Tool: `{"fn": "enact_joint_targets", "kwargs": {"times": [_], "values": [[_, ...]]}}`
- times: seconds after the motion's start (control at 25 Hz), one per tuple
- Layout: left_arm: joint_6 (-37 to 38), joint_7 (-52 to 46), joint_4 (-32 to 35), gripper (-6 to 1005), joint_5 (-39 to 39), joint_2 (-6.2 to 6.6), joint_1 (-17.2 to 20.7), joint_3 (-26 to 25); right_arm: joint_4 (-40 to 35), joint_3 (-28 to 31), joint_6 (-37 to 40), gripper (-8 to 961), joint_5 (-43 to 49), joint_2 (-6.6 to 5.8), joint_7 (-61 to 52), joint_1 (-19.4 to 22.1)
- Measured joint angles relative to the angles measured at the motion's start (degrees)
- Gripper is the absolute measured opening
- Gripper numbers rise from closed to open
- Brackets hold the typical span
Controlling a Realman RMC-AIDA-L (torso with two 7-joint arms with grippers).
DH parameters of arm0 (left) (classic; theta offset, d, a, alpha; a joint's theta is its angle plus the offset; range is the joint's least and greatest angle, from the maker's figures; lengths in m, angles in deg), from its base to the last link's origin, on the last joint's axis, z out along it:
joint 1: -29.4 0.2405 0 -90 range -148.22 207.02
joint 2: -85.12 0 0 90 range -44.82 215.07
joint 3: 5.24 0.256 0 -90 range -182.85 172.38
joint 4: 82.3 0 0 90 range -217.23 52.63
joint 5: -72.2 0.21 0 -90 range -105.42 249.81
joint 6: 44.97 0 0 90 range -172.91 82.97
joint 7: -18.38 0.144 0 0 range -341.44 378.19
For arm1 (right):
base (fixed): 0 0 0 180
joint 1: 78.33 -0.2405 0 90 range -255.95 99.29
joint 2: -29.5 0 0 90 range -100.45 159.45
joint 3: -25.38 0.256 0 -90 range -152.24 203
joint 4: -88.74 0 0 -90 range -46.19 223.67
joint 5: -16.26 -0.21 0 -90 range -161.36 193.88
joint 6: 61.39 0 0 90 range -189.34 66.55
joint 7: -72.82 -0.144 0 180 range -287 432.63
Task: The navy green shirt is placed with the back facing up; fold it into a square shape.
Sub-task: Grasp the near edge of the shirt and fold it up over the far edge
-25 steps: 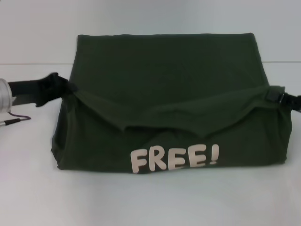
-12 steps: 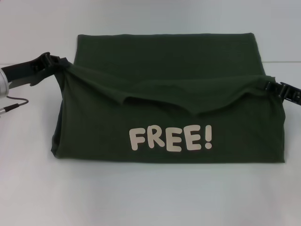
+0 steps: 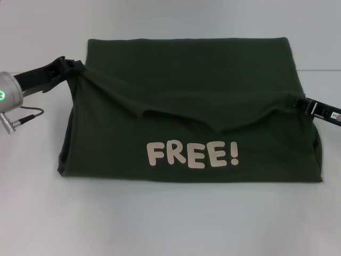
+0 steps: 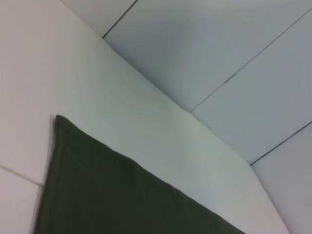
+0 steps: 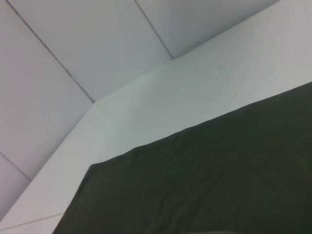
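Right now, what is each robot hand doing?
Left end effector: closed on the navy green shirt, its left corner.
Right end effector: closed on the shirt's right corner.

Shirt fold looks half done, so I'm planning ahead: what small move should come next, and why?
Probably release both corners onto the shirt. The left pincer and right pincer each pinch a corner of the navy green shirt, and the folded flap sags midway between them.

The navy green shirt (image 3: 186,106) lay spread on the white counter (image 3: 170,218), its near part folded back, sagging mid-edge, corners lifted; cream "FREE!" lettering (image 3: 193,154) faced up near the shirt's front edge.
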Motion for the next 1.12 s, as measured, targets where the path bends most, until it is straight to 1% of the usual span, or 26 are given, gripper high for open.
{"fn": "enact_joint_targets", "kwargs": {"times": [0.36, 0.52, 0.68, 0.84, 0.88, 0.96, 1.04, 1.12], "values": [[-3.4, 3.6, -3.1, 44, -1.8, -0.35, -1.4, 0.1, 0.5, -0.8, -5.1, 179, -0.9, 0.00, 0.4, -1.3], [-5.9, 4.9, -4.1, 43, -1.9, -0.80, -1.6, 0.1, 1.5, -2.1, -7.6, 183, -0.8, 0.00, 0.5, -1.9], [-9.6, 6.0, -4.2, 43, -1.9, -2.12, -1.6, 0.1, 2.1, -3.7, -10.0, 187, -0.8, 0.00, 0.5, -2.3], [-14.4, 7.4, -4.3, 44, -2.0, -3.89, -1.8, 0.1, 3.3, -4.1, -11.8, 191, -0.5, 0.02, 0.5, -2.8], [-15.7, 8.4, -4.4, 44, -2.0, -4.53, -1.9, 0.1, 3.5, -4.3, -12.2, 192, -0.4, 0.00, 0.5, -2.9], [-16.9, 10.3, -4.4, 44, -2.0, -5.41, -2.2, 0.1, 3.6, -5.0, -13.1, 194, -0.3, 0.01, 0.5, -3.0], [-17.4, 12.3, -4.5, 74, -2.0, -5.89, -2.6, 0.2, 3.6, -5.8, -13.8, 196, -0.4, 0.04, 0.5, -3.0], [-17.2, 13.9, -5.1, 104, -2.0, -5.99, -3.1, 0.2, 3.8, -6.1, -14.5, 199, -0.5, 0.05, 0.5, -3.0]]}}
